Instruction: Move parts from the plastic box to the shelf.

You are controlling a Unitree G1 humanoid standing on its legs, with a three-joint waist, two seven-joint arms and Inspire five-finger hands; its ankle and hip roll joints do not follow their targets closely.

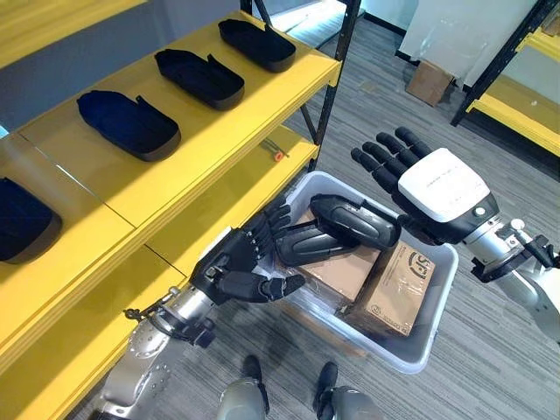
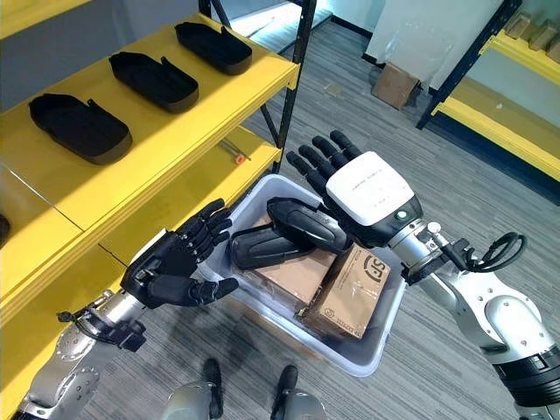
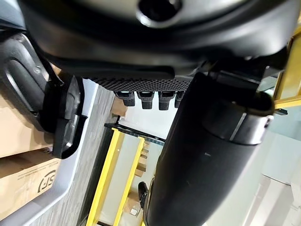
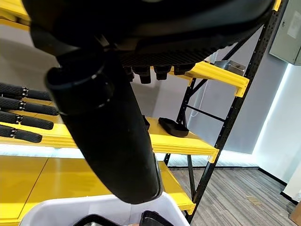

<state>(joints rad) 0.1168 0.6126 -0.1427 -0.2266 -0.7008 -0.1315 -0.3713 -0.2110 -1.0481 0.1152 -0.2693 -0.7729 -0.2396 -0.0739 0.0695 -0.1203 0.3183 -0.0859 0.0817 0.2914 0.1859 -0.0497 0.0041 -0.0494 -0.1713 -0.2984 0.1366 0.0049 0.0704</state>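
Observation:
A translucent white plastic box (image 1: pixel 429 341) stands on the floor beside the yellow shelf (image 1: pixel 175 166). Inside it, two black moulded parts (image 1: pixel 354 220) (image 1: pixel 311 245) lie on top of cardboard cartons (image 1: pixel 394 293). My left hand (image 1: pixel 241 262) hovers at the box's left rim with relaxed fingers pointing toward the lower part and nothing in it. My right hand (image 1: pixel 437 188) is raised over the box's far right side, just beyond the upper part, its fingers straight and spread. Several black parts (image 1: pixel 129 124) (image 1: pixel 199 77) (image 1: pixel 256 44) lie in a row on the shelf's upper level.
A lower shelf level (image 1: pixel 219 206) runs beside the box, with a small orange item (image 1: pixel 278 157) on it. A black upright post (image 1: pixel 337 70) marks the shelf's end. A cardboard box (image 1: pixel 430 81) and another yellow rack (image 1: pixel 516 105) stand across the grey floor.

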